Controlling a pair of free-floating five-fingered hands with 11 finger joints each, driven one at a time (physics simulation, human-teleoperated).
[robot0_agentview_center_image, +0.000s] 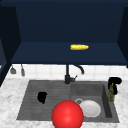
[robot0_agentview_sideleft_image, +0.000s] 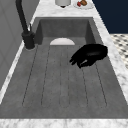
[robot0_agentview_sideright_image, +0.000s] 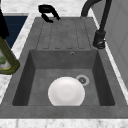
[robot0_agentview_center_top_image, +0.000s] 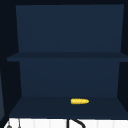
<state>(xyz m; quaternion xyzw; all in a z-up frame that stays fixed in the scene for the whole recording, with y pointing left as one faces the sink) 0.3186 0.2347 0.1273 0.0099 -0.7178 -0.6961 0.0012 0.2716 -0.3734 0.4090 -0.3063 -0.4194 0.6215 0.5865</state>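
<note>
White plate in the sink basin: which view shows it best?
The right side view: the white plate lies whole, beside the drain. The front view shows it partly behind a red ball; the left side view shows its far edge.

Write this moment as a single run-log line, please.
left hand: over draining board, curled, holding nothing | right hand: shut on green bottle at sink's right edge | white plate: in basin | corn cob: cabinet shelf

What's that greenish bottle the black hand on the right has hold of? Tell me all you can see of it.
The bottle is a see-through olive-green one, glassy in look, with a pale and green label on its side as the right side view shows. It stands roughly upright at the right rim of the sink, beside the basin. The right hand is curled round its top from above. Whether its base rests on the counter I cannot tell.
</note>
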